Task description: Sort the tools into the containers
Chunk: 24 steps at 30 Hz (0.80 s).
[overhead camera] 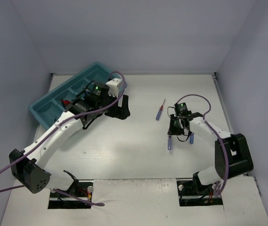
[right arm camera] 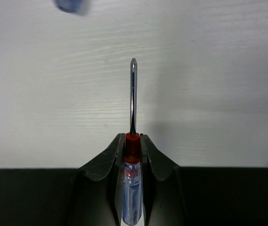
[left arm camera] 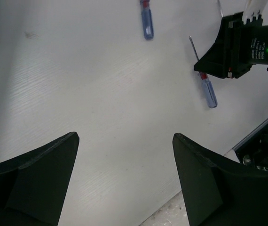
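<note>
My right gripper (right arm camera: 132, 139) is shut on a blue-handled screwdriver (right arm camera: 132, 188), its jaws pinching the red collar, and the steel shaft points straight out over the white table. From above, this gripper (overhead camera: 176, 128) sits right of centre with the blue handle (overhead camera: 169, 142) sticking out toward the near edge. A second screwdriver (overhead camera: 161, 109) lies loose on the table just beyond it. The teal tray (overhead camera: 84, 75) stands at the far left with a red-handled tool (overhead camera: 64, 101) in one compartment. My left gripper (left arm camera: 124, 139) hangs open over bare table beside the tray, holding nothing.
The left wrist view shows the loose screwdriver (left arm camera: 146, 21), the held one (left arm camera: 207, 87) and the right gripper's black body (left arm camera: 237, 47). The table's near edge (left arm camera: 171, 207) runs just below. Grey walls close in the table on three sides.
</note>
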{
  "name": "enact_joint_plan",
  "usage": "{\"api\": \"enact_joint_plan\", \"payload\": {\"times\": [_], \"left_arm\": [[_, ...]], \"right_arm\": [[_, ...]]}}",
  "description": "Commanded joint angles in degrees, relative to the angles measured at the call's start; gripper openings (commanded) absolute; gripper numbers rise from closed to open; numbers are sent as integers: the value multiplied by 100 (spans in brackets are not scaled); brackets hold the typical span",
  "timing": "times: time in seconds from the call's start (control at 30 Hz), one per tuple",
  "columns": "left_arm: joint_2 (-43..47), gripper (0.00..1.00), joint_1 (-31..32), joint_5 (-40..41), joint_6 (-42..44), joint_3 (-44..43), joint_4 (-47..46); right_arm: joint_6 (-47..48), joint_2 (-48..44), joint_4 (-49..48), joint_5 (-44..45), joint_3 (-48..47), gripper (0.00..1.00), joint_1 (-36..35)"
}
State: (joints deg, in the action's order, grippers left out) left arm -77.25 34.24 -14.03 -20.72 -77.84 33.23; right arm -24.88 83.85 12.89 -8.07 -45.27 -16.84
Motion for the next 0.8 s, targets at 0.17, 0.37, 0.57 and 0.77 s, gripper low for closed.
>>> {"api": "enact_joint_plan", "payload": {"times": [0.17, 0.37, 0.57, 0.77], "left_arm": [[-337, 78, 802, -776, -622, -307, -1158], [-839, 78, 1267, -1105, -1022, -591, -1708], [-1241, 78, 1517, -1198, -1237, -811, -1973], [-1482, 57, 1607, -1168, -1492, -786, -2282]], "right_arm": [[-793, -1436, -106, -279, -1367, 0, -567], [-1169, -1846, -381, -274, -1703, 0, -831], [-1445, -2088, -655, -387, -1655, 0, -853], [-1585, -2183, -803, -535, -1540, 0, -865]]}}
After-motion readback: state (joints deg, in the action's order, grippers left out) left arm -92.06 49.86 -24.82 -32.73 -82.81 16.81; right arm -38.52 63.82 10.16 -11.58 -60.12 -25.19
